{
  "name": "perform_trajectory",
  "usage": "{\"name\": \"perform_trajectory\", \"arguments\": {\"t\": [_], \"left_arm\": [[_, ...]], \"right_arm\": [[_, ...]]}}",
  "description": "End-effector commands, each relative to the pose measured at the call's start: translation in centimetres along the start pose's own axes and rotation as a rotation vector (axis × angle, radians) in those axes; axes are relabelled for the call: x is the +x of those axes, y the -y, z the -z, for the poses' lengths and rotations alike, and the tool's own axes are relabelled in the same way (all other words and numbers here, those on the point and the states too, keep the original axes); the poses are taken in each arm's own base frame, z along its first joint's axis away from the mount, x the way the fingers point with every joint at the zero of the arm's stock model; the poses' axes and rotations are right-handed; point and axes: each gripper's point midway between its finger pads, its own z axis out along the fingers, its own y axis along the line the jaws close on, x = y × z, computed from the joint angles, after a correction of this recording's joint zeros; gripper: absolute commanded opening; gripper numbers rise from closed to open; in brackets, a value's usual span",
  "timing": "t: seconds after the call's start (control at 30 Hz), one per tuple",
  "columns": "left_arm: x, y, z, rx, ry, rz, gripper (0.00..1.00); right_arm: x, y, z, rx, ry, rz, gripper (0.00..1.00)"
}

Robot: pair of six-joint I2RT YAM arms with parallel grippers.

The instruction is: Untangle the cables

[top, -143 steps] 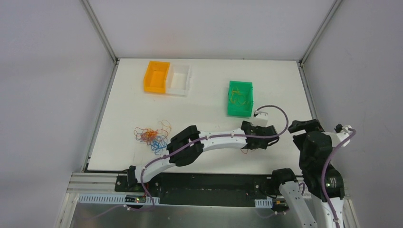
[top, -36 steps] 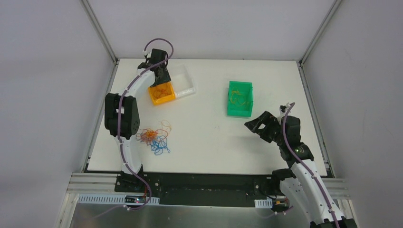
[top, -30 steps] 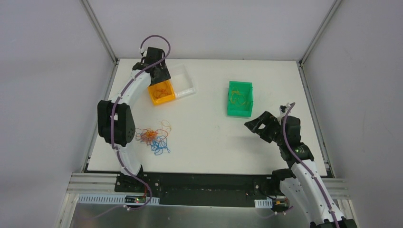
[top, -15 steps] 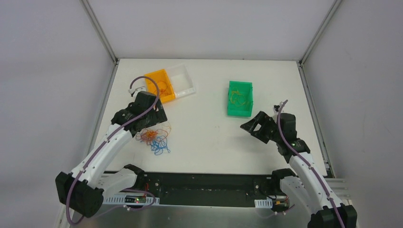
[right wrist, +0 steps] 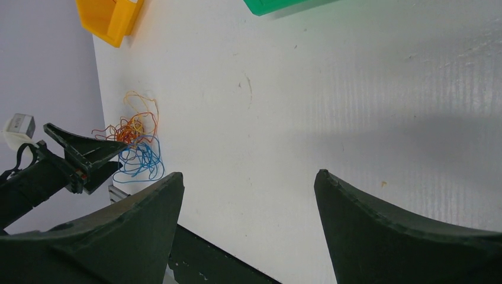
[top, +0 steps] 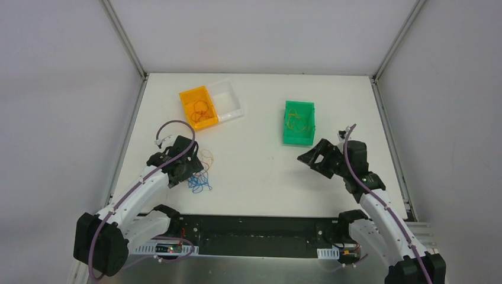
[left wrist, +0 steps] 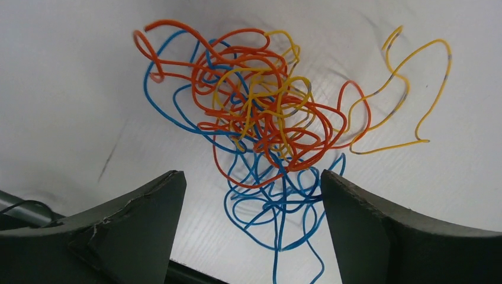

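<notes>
The cables (top: 200, 176) are a loose tangle of thin blue, orange-red and yellow strands on the white table, left of centre. In the left wrist view the tangle (left wrist: 266, 112) lies just ahead of my open, empty left gripper (left wrist: 250, 177), with blue loops reaching between the fingers. In the top view the left gripper (top: 188, 168) hangs over the tangle's left part and hides some of it. My right gripper (top: 308, 157) is open and empty above bare table near the green bin; it also shows in its wrist view (right wrist: 248, 174), far from the tangle (right wrist: 136, 148).
An orange bin (top: 184, 109) holding orange-red strands and a clear bin (top: 234, 97) stand at the back left. A green bin (top: 297, 141) holding yellow strands stands at the back right. The table's near edge and black rail (top: 260, 228) lie close below the tangle.
My left arm has swung back from the orange bin and come down over the tangle. The right gripper has moved across and lower. The tangle lies where it was.
</notes>
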Motion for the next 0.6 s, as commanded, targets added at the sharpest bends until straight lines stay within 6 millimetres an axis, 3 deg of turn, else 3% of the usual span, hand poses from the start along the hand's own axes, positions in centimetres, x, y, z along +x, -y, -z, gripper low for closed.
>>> {"name": "perform_trajectory", "arguments": {"t": [0.0,0.07,0.13,0.17,0.33,0.57], "left_arm": [[2.1,2.6,-1.8,0.099,-0.080,0.102,0.81],[3.0,4.1,-2.3,0.161,-0.124,0.123,0.58],[3.4,5.7,-2.2,0.223,-0.129,0.118,0.13],[3.4,6.4,-2.0,0.244,-0.118,0.110,0.00],[3.1,10.5,0.6,0.352,-0.101,0.033,0.00],[5.2,19.3,6.3,0.659,-0.196,-0.177,0.00]], "right_arm": [[-1.0,-1.6,0.3,-0.049,0.031,0.039,0.85],[-1.0,-1.6,0.3,-0.047,0.032,0.040,0.85],[-1.1,-1.7,0.4,-0.048,0.037,0.041,0.85],[-1.1,-1.7,0.4,-0.045,0.039,0.040,0.85],[-0.9,-1.6,0.2,-0.042,0.037,0.036,0.85],[0.0,-2.2,-0.3,-0.050,0.009,0.036,0.85]]}}
